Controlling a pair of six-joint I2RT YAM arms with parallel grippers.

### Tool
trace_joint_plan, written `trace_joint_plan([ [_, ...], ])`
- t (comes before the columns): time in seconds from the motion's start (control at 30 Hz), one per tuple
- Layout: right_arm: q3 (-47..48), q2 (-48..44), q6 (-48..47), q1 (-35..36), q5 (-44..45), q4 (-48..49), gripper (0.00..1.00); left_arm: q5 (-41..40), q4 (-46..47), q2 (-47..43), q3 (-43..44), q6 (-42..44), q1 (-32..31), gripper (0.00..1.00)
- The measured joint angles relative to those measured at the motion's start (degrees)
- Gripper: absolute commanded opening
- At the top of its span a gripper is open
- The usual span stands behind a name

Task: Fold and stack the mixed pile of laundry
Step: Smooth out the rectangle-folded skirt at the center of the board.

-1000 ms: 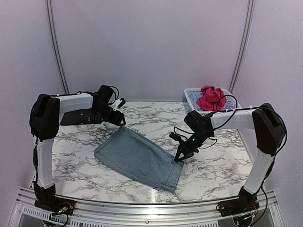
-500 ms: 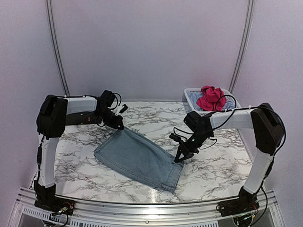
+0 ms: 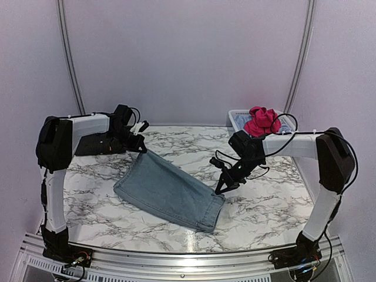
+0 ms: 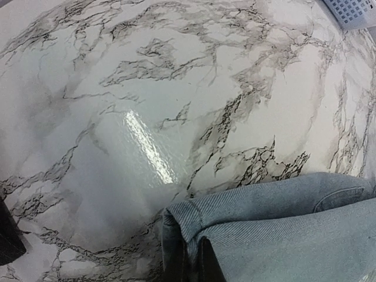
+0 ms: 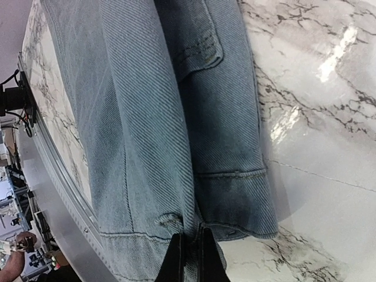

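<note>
A white marble table (image 3: pixel 276 205) with grey veins carries everything. Folded light blue jeans (image 3: pixel 167 191) lie slantwise across its middle, mostly flat on the marble, their far left corner drawn up a little. Beyond the jeans and to their left, near the back edge, a black garment (image 3: pixel 97 145) lies in a low heap. Beyond the jeans and to their right, well apart, a white lattice basket (image 3: pixel 237 119) stands in the back corner
</note>
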Motion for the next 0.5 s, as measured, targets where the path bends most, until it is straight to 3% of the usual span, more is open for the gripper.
trace_joint_plan([
  [0.37, 6.19, 7.21, -0.13, -3.17, 3.26, 1.7, 0.0, -2.67, 0.66, 6.45, 6.45, -3.63, 0.46, 0.02],
  [0.43, 6.56, 9.53, -0.11, -3.19, 3.87, 2.6, 0.0, -3.28, 0.72, 8.48, 7.39, -4.59, 0.46, 0.12],
  [0.5, 6.82, 11.45, -0.09, -3.3, 3.56, 3.34, 0.0, -4.02, 1.11, 10.34, 8.13, -5.68, 0.42, 0.32],
])
